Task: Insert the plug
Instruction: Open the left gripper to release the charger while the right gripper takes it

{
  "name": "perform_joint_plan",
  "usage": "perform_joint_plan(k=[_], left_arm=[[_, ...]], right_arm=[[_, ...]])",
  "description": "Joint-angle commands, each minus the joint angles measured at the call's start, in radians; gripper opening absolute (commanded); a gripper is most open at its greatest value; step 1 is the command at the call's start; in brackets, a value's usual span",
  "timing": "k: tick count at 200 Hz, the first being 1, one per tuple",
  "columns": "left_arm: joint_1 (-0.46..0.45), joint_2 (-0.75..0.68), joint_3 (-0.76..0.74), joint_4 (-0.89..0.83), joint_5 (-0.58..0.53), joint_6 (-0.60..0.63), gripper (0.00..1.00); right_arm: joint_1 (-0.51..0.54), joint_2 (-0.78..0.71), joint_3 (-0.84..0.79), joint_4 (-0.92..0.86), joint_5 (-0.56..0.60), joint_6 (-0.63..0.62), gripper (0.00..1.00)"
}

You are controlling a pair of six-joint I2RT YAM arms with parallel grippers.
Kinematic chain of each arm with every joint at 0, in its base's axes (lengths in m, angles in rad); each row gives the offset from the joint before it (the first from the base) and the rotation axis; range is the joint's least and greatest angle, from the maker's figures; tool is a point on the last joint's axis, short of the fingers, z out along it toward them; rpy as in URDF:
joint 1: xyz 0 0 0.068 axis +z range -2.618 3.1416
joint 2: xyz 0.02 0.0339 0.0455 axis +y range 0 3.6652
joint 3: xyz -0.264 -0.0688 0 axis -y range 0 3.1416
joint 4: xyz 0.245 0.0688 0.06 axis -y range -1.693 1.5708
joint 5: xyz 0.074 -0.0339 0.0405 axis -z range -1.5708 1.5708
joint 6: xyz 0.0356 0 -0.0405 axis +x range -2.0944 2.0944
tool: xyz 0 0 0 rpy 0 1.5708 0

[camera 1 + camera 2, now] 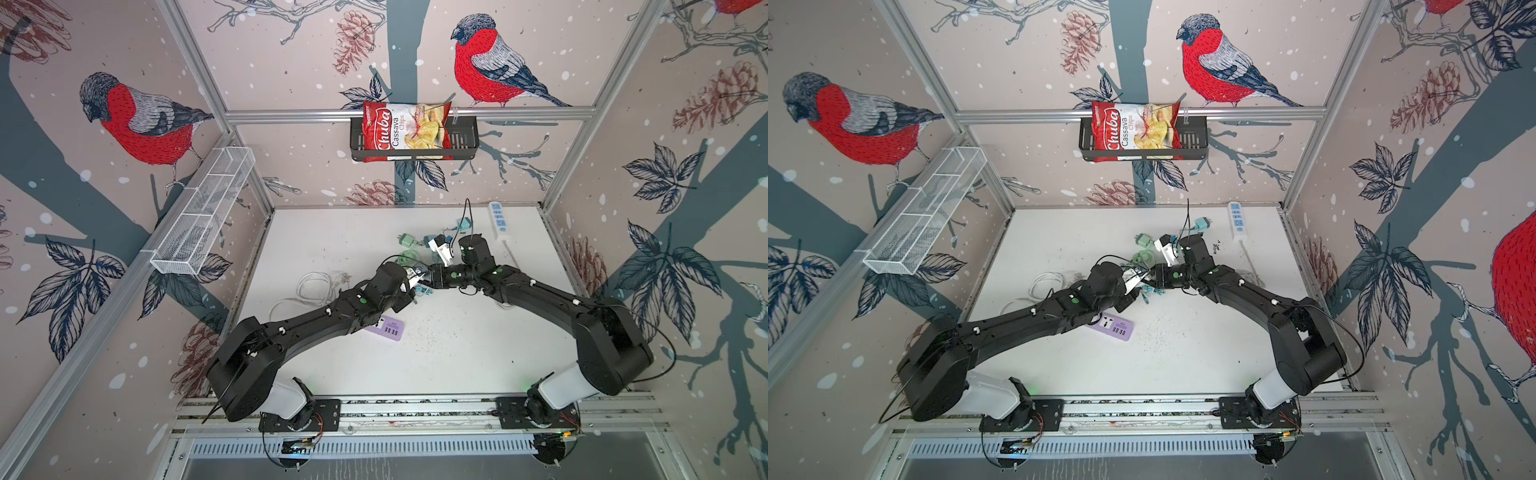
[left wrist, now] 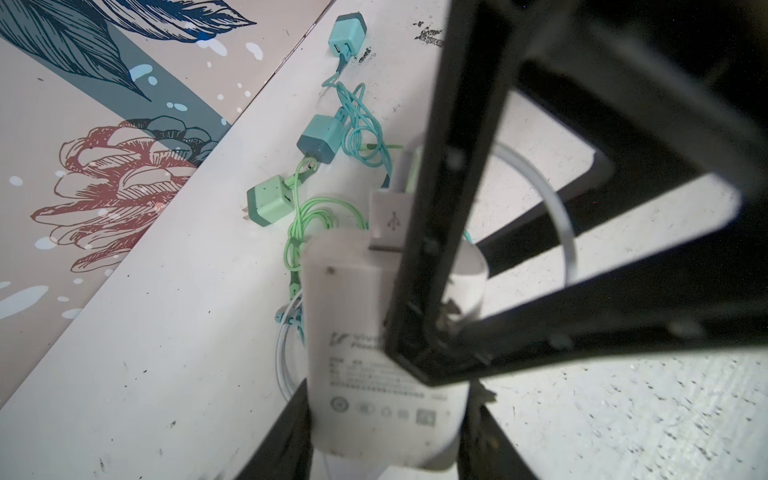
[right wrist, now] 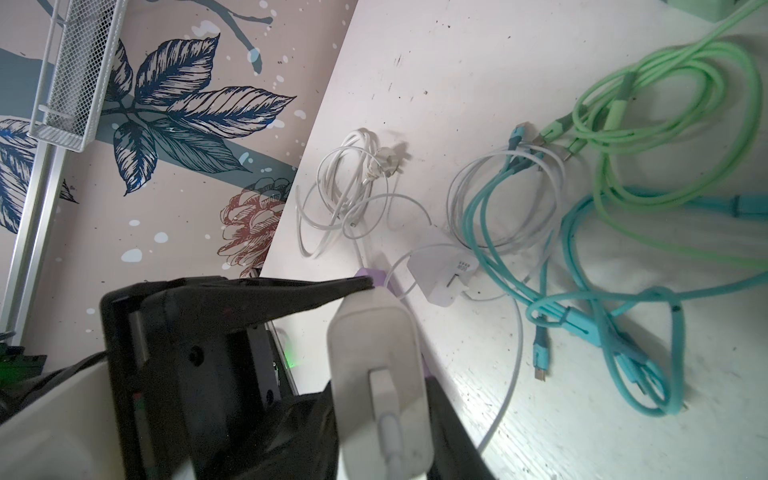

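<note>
The plug is a white charger [image 2: 353, 332] with a white USB connector [image 2: 388, 216] seated in one end. It hangs above the middle of the table, where both arms meet. My left gripper [image 2: 386, 399] is shut on its printed end, a black finger tight against each side. My right gripper [image 3: 378, 399] is shut on the same charger [image 3: 374, 332] from the opposite end, around the connector [image 3: 382, 386] and its white cable. In both top views the left gripper [image 1: 417, 276] [image 1: 1138, 276] and the right gripper [image 1: 430, 276] [image 1: 1152, 276] are nearly tip to tip. A purple power strip [image 1: 388, 328] [image 1: 1113, 328] lies beneath the left forearm.
A white power strip [image 1: 498, 220] lies at the back right. Green cables [image 3: 665, 83] and teal cables [image 3: 582, 324], a white cable coil [image 3: 345, 187] and another white charger [image 3: 440, 278] lie under and behind the grippers. Small green and teal chargers [image 2: 270, 203] [image 2: 320, 139] sit near the back wall.
</note>
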Motion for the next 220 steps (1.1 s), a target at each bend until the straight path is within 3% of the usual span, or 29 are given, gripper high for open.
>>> perform_joint_plan(k=[1, 22, 74, 83, 108, 120, 124, 127, 153, 173, 220], left_arm=[[0.0, 0.0, 0.007, 0.047, 0.021, -0.005, 0.12], [0.002, -0.013, 0.0, 0.046, -0.002, -0.015, 0.26], [0.01, -0.057, -0.03, 0.029, -0.07, -0.054, 0.54], [0.01, -0.066, -0.028, 0.012, -0.069, -0.063, 0.65], [0.013, -0.097, -0.057, 0.03, -0.005, -0.063, 0.75], [0.013, -0.104, -0.066, 0.051, -0.004, -0.07, 0.85], [0.013, -0.105, -0.066, 0.052, -0.001, -0.07, 0.96], [0.013, -0.105, -0.065, 0.05, -0.001, -0.07, 0.98], [0.013, -0.116, -0.049, 0.019, -0.054, -0.084, 0.98], [0.018, -0.154, -0.059, 0.014, -0.156, -0.108, 0.98], [0.046, -0.209, -0.007, -0.089, -0.519, -0.34, 0.98]], right_arm=[[0.002, 0.0, 0.002, 0.062, -0.055, 0.006, 0.24], [0.003, -0.005, 0.006, 0.04, 0.004, 0.008, 0.15], [0.005, -0.002, 0.037, -0.084, 0.174, -0.035, 0.13], [0.003, -0.002, 0.037, -0.089, 0.176, -0.042, 0.13], [0.002, 0.002, 0.037, -0.065, 0.124, -0.049, 0.11], [0.006, 0.009, 0.039, -0.052, 0.099, -0.049, 0.1], [0.006, 0.009, 0.041, -0.05, 0.099, -0.049, 0.1], [0.007, 0.01, 0.042, -0.05, 0.1, -0.047, 0.1], [0.007, 0.0, 0.056, -0.09, 0.159, -0.056, 0.1], [0.01, -0.017, 0.066, -0.128, 0.184, -0.068, 0.1], [0.057, -0.049, 0.085, -0.272, 0.273, -0.134, 0.1]])
